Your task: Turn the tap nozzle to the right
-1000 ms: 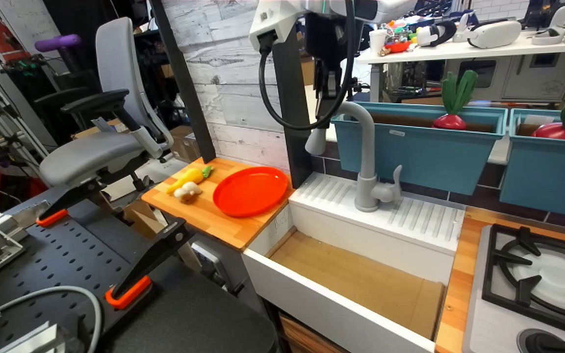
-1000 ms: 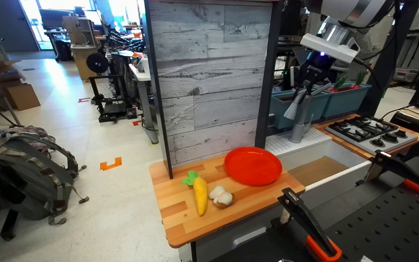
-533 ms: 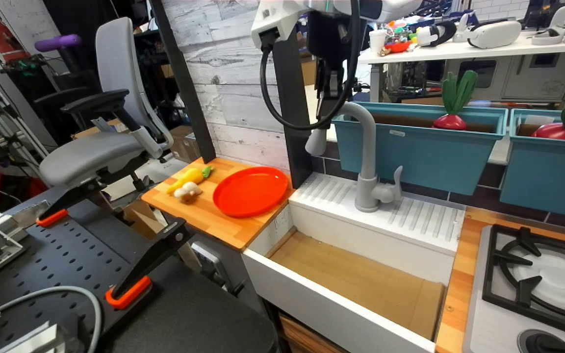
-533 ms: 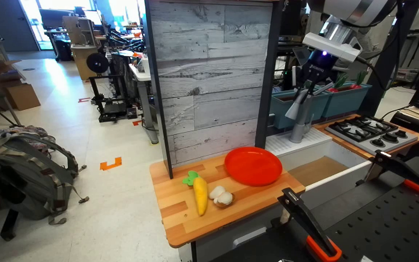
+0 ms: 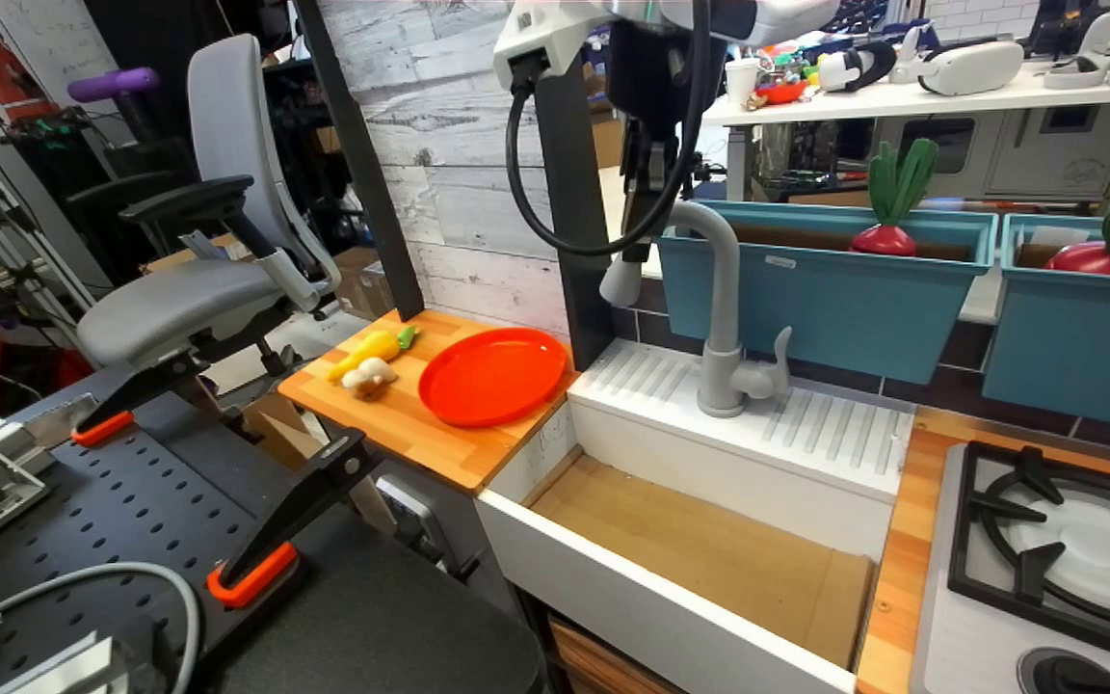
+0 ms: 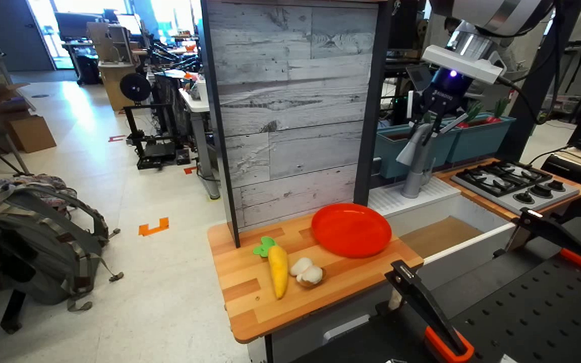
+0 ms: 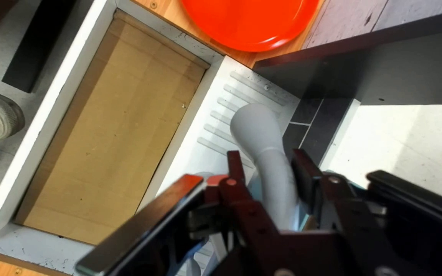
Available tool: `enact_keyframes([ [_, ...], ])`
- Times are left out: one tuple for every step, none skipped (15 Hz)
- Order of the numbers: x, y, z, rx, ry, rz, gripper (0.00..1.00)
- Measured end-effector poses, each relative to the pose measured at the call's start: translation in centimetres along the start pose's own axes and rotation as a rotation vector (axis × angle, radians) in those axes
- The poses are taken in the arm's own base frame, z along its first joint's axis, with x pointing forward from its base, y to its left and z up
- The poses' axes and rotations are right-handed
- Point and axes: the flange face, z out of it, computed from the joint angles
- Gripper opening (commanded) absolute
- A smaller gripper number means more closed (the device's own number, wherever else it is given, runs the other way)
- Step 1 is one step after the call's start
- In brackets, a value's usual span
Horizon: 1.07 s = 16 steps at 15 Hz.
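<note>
The tap nozzle is a tall matte grey gooseneck faucet [image 5: 724, 280] standing behind the sink; it also shows in an exterior view [image 6: 414, 174]. Its flared, downturned end points toward the plate side. In the wrist view the spout [image 7: 257, 128] runs between the two fingers of my gripper [image 7: 268, 158]. The gripper is open around it: a gap shows on the left finger's side, and the right finger is close to or touching the spout. In both exterior views the gripper [image 5: 642, 226] reaches down over the top of the spout [image 6: 423, 130]. Its cable partly hides the fingers.
The white sink [image 5: 651, 617] lies in front of the faucet. A dark upright post [image 5: 586, 280] stands beside the spout's end. Teal planters [image 5: 825, 308] are behind. A red plate [image 5: 492, 376] and toy vegetables [image 6: 279, 272] lie on the wooden counter. A stove [image 5: 1085, 549] is opposite.
The gripper and arm have moved slightly to the right in both exterior views. The faucet has shifted very slightly to the right too. The fingers stay around the spout.
</note>
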Motion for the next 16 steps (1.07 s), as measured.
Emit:
enact_keyframes([
  [0.1, 0.2, 0.1, -0.005, -0.004, 0.005, 0.77],
  [0.1, 0.5, 0.2, -0.011, -0.009, 0.009, 0.83],
  [0.2, 0.7, 0.2, -0.016, -0.013, 0.012, 0.90],
  [0.2, 0.9, 0.4, -0.023, -0.015, 0.012, 0.98],
  [0.2, 1.1, 0.5, -0.031, -0.015, 0.012, 1.00],
  [0.2, 1.3, 0.6, -0.041, -0.015, 0.010, 1.00],
  [0.2, 1.5, 0.8, -0.051, -0.014, 0.007, 1.00],
  [0.2, 1.6, 0.9, -0.061, -0.014, 0.003, 1.00],
  [0.2, 1.6, 1.0, -0.070, -0.012, -0.004, 1.00],
  [0.2, 1.6, 1.0, -0.079, -0.008, -0.014, 1.00],
  [0.1, 1.4, 1.0, -0.087, -0.004, -0.022, 0.75],
  [0.1, 1.3, 0.9, -0.095, 0.000, -0.031, 0.74],
  [0.0, 1.2, 0.9, -0.101, 0.004, -0.039, 0.69],
  [0.0, 0.9, 0.7, -0.107, 0.010, -0.051, 0.62],
  [-0.1, 0.6, 0.5, -0.110, 0.015, -0.061, 0.56],
  [-0.2, 0.3, 0.4, -0.110, 0.019, -0.067, 0.49],
])
